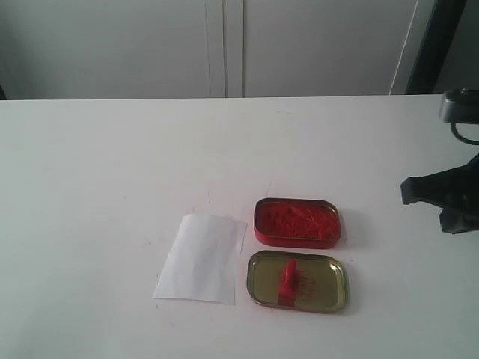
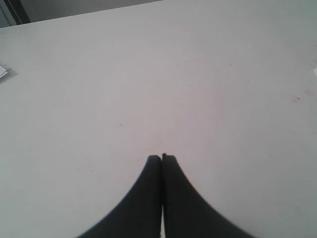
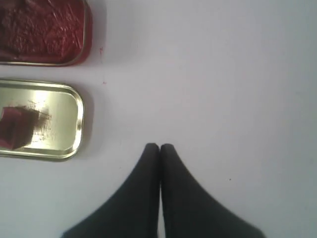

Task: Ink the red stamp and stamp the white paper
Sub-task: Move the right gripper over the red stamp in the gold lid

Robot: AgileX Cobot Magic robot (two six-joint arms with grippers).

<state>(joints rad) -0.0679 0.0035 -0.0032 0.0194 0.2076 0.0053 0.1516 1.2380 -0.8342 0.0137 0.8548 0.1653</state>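
Observation:
The small red stamp (image 1: 288, 280) lies in the gold tin lid (image 1: 329, 299) near the table's front; the right wrist view catches its blocky base (image 3: 14, 127) in that lid (image 3: 64, 104). Just behind it stands the tin of red ink (image 1: 297, 221), also seen as the red-filled ink tin (image 3: 44, 29). The white paper (image 1: 201, 257) lies flat to the left of both tins. My right gripper (image 1: 410, 191) hovers at the right edge, shut and empty, its tips (image 3: 159, 147) apart from the lid. My left gripper (image 2: 161, 157) is shut over bare tabletop and does not show in the exterior view.
The white table (image 1: 112, 172) stretches wide to the left and behind the tins. A grey cabinet wall (image 1: 224, 45) stands behind the far edge. A small pale object (image 2: 3, 71) sits at the edge of the left wrist view.

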